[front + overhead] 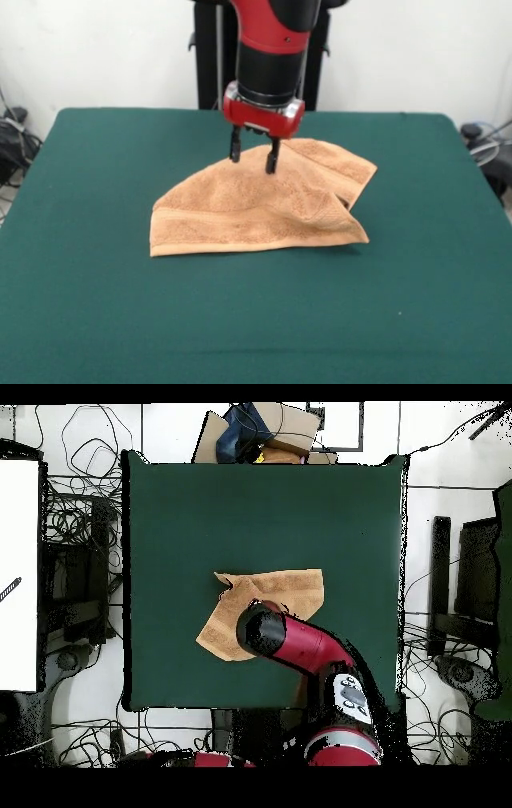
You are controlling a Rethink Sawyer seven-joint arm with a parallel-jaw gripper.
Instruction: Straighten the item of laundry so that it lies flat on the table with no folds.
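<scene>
The orange-tan towel [260, 208] lies crumpled near the middle of the dark green table [96, 304]. Its right part is folded over on itself, with a raised flap at the near right corner. A band stripe runs along its near hem. In the overhead view the towel [285, 592] is partly hidden under the arm. My gripper [254, 160] hangs straight down over the towel's far edge, its two black fingers [234, 150] apart and well above the cloth. It holds nothing. In the overhead view the arm's wrist [262, 629] hides the gripper.
The red and black arm [315, 654] reaches from the pedestal over the table's robot side. Cables and equipment [75, 564] lie on the floor around the table. Cardboard and a dark bag [255, 429] sit beyond the edge opposite the robot.
</scene>
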